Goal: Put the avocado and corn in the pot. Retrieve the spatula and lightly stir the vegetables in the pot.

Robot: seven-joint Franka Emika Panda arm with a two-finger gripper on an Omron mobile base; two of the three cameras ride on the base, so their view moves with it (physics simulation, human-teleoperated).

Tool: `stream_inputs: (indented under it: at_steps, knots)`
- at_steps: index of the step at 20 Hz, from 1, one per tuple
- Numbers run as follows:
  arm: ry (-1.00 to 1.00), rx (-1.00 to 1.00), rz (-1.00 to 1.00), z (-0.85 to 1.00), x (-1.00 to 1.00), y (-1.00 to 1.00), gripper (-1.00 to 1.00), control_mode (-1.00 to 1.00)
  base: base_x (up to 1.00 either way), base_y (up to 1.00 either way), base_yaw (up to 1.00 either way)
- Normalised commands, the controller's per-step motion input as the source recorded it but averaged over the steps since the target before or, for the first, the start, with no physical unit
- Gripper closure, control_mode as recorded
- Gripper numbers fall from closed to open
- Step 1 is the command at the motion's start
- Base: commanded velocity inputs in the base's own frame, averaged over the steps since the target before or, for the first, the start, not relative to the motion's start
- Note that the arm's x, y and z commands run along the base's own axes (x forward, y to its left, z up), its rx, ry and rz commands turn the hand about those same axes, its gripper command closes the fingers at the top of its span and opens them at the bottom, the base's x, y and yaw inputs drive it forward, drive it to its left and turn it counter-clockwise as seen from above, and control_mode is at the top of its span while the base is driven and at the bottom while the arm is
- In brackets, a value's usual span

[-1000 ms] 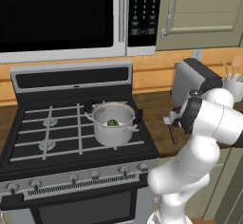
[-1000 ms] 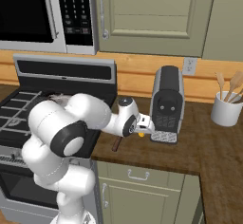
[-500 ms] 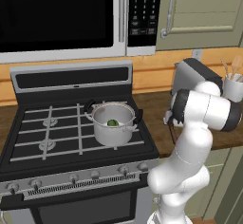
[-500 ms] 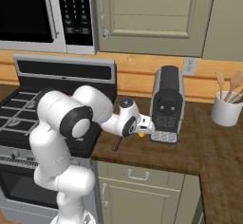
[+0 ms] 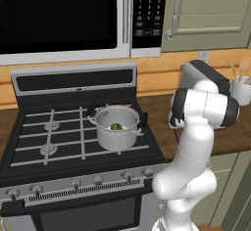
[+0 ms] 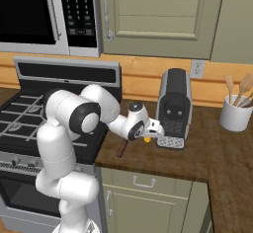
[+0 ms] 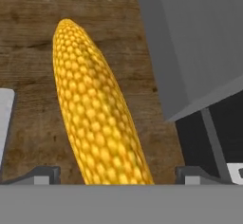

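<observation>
One avocado (image 5: 116, 126) sits inside the one pot (image 5: 117, 127), on the stove's (image 5: 29, 149) right front burner. One corn (image 7: 97, 111) lies on the wooden bench (image 6: 197, 163) just beside the coffee machine (image 6: 173, 108), between the spread, unclenched fingers (image 7: 40, 174). One dark spatula (image 6: 121, 148) lies near the bench's front edge by the stove. One white cup (image 6: 235, 115) holds pale utensils.

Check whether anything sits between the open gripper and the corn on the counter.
Nothing visible does. In the hand view the corn lies on the wooden counter directly between the open fingertips, with the coffee machine off to one side.
</observation>
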Motion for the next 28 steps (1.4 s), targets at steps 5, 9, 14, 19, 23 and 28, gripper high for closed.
stream_inputs:
  at_steps: [5, 9, 14, 19, 23, 28]
  knots:
    - [0.0, 0.0, 0.0, -0.27, 0.01, -0.01, 1.0, -1.0, 0.0, 0.0, 0.0]
    - [0.02, 0.0, 0.0, -0.08, 0.0, 0.06, 1.0, -1.0, 0.0, 0.0, 0.0]
    - [-0.06, 0.0, 0.0, 0.44, -0.65, 0.18, 1.0, -1.0, 0.0, 0.0, 0.0]
    - [-0.15, -0.1, 0.1, 1.0, -1.0, 0.38, 1.0, -1.0, 0.0, 0.0, 0.0]
    - [-0.13, -0.29, 0.15, 1.0, -0.86, 0.55, 1.0, -1.0, 0.0, 0.0, 0.0]
    - [-0.06, -0.34, 0.14, 1.0, -0.67, 0.51, 1.0, -1.0, 0.0, 0.0, 0.0]
